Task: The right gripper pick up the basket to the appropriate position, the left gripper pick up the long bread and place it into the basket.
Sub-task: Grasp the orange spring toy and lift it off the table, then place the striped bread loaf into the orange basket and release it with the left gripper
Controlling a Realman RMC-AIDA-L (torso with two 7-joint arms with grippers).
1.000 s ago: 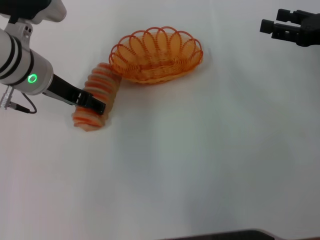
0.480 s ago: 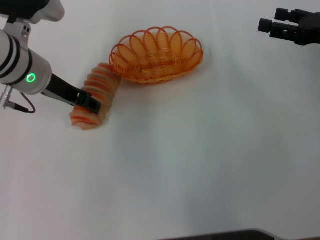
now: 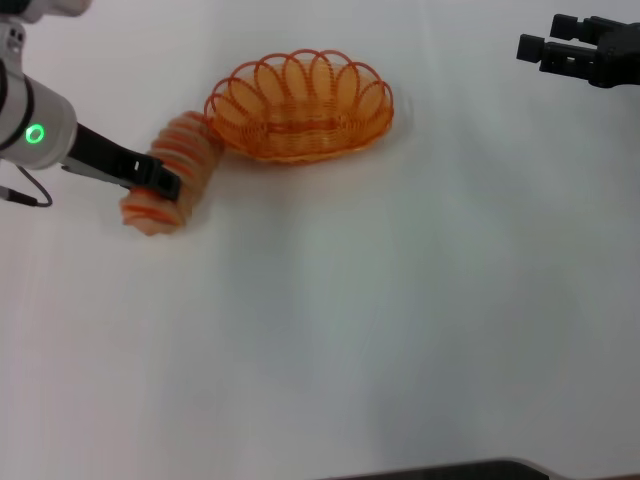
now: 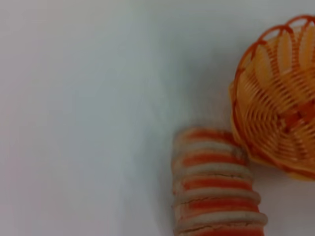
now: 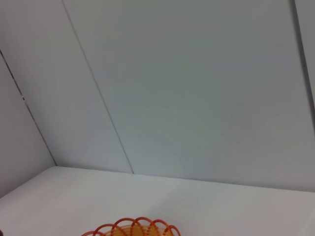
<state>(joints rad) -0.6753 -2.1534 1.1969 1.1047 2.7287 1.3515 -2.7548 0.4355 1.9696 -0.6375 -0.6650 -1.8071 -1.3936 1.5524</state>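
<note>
Left gripper (image 3: 160, 183) clamped on the long bread (image 3: 170, 170) at left, touching the basket (image 3: 298, 106); right gripper (image 3: 548, 48) upper right — fingers apart, holding nothing.

Basket (image 5: 133, 227) base on white table (image 5: 236, 209)

The white table (image 3: 400, 330) is seen from above and in front by the head view, at a distance. The left wrist view is aimed straight down from close by. The right wrist view is aimed low across the table toward the wall (image 5: 197, 88). The basket (image 3: 298, 105) is shared by all 3 views.
</note>
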